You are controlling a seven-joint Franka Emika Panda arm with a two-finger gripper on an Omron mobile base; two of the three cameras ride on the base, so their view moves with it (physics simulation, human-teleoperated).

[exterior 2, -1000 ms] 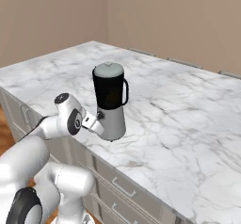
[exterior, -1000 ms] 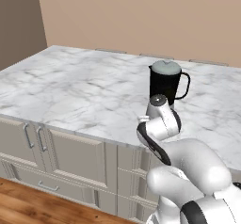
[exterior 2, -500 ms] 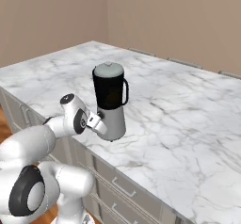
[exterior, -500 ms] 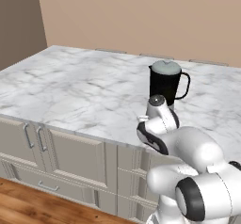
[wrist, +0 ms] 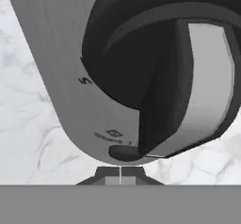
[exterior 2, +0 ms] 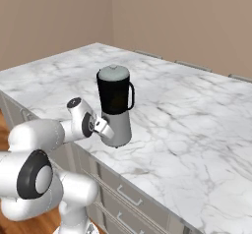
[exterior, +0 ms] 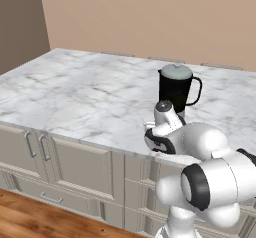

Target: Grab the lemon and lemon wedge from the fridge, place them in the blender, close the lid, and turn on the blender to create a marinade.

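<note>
Marble counter (exterior: pixel 85 89) and surrounding fittings.
White, grey-veined top over pale cabinet doors (exterior: pixel 75 169) with drawers (exterior 2: pixel 129 197); wooden floor (exterior: pixel 30 217) below, beige wall (exterior: pixel 150 17) behind.

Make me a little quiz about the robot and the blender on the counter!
1. True or false: the lid sits on top of the blender.
2. Are the gripper jaws open or shut?
3. What does the gripper point at? A) the blender's silver base B) a cabinet handle C) the wall

Key: 1 true. 2 shut. 3 A, the base with its dark knob is right in front of the fingertips.
</note>
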